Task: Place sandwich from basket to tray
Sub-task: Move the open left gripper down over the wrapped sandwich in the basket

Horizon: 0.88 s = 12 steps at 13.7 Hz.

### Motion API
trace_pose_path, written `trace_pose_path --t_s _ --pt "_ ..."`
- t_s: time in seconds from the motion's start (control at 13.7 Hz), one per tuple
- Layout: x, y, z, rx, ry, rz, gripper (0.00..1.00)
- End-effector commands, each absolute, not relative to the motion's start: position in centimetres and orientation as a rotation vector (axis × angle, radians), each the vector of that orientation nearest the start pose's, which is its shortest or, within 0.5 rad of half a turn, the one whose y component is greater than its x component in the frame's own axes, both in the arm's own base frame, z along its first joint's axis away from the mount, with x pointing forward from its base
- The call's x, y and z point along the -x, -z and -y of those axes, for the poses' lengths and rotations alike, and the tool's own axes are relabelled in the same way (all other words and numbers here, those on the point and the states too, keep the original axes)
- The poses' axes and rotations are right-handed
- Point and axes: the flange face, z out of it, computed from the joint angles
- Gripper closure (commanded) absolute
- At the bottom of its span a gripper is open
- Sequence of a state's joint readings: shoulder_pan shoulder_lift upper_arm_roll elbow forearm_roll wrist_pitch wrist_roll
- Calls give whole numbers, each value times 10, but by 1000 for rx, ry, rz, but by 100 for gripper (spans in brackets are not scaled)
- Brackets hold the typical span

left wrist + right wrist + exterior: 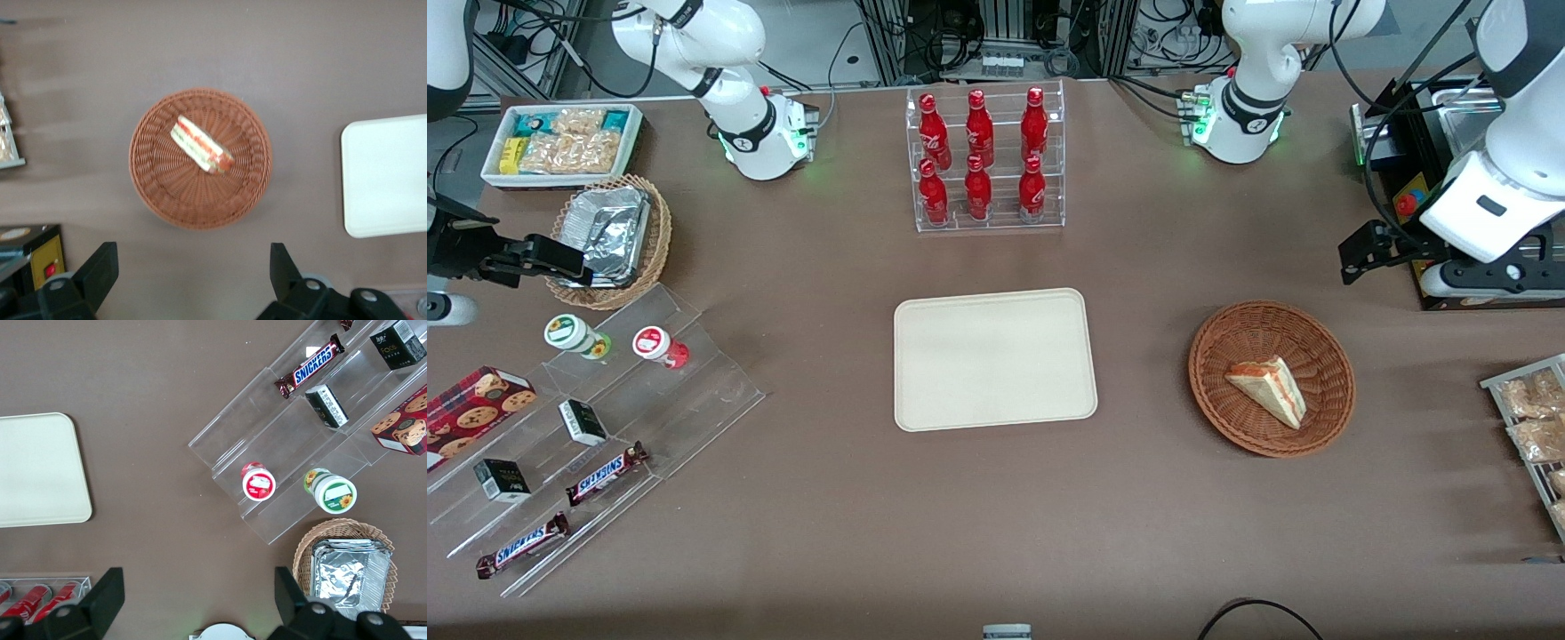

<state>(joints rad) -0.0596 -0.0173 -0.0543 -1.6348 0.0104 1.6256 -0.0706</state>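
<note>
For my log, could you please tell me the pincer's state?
Left pincer: open, holding nothing, above the table beside the basket.

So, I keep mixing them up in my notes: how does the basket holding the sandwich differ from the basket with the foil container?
The basket is reddish-brown, shallow and wide-rimmed, holding the sandwich; the foil-container basket is lighter tan, deeper, and holds a foil container. The first lies toward the working arm's end, near the open gripper; the second toward the parked arm's. Both are round woven wicker.
</note>
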Motion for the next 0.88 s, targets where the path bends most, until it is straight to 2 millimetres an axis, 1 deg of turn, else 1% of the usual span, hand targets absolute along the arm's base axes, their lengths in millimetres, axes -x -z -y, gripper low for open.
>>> trace_pose_path --t_s 0.0,0.07,0.29,0.37,0.51,0.59,0.73,0.8 --pt "-540 -619 58 3119 -61 -40 0" --pt "-542 -614 58 3118 -69 -33 0" --pt "-560 -574 59 3087 -113 -17 0" --pt "-566 -556 60 3089 -103 -15 0" --pt "-574 -518 61 3090 -70 69 0" --pt "-577 -495 61 3092 -58 93 0" --pt "-582 -454 62 3095 -13 210 0" --pt "-584 -438 62 3095 21 292 0"
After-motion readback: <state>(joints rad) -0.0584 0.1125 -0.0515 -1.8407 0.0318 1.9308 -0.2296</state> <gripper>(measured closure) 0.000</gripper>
